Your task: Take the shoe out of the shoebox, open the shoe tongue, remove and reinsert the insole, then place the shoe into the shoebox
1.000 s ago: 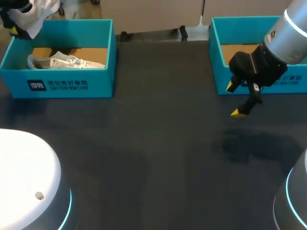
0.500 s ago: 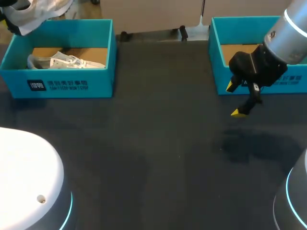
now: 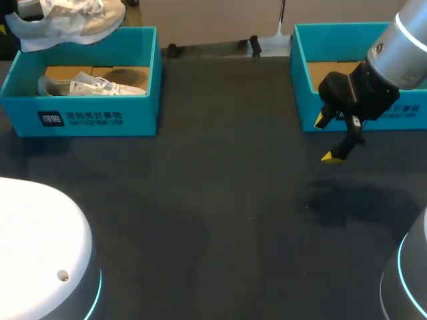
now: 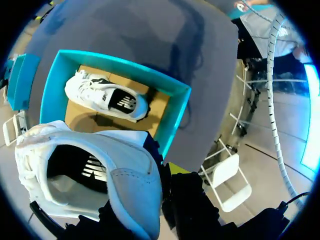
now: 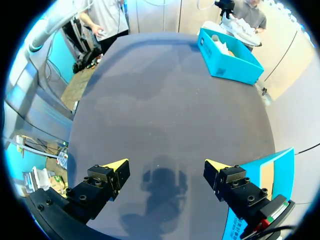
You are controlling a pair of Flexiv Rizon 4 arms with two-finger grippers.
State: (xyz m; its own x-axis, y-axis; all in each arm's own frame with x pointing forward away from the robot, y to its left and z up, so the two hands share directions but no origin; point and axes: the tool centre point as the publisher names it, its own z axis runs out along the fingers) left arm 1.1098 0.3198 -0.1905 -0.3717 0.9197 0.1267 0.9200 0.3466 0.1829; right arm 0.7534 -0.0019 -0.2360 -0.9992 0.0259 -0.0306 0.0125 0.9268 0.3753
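Note:
A white shoe (image 3: 70, 17) hangs above the back of the left teal shoebox (image 3: 87, 117), with my left gripper (image 3: 15, 15) shut on it at the view's far left corner. In the left wrist view the gripper (image 4: 162, 175) clamps the side wall of this shoe (image 4: 95, 180) by its opening. Under it a second white shoe (image 4: 107, 97) lies in the box (image 4: 172, 117) on brown cardboard, also seen from above (image 3: 90, 85). My right gripper (image 3: 331, 140) stands open and empty over the dark table, just in front of the right teal shoebox (image 3: 303, 80).
The dark table top (image 3: 213, 200) stretches between the two boxes. In the right wrist view the right gripper (image 5: 166, 167) hovers above the bare table (image 5: 165, 100), with the right box (image 5: 260, 197) close beside one finger and the left box (image 5: 227, 55) far ahead.
The left arm has carried the held shoe to the right, so more of it now shows above the left box. The right arm has not moved.

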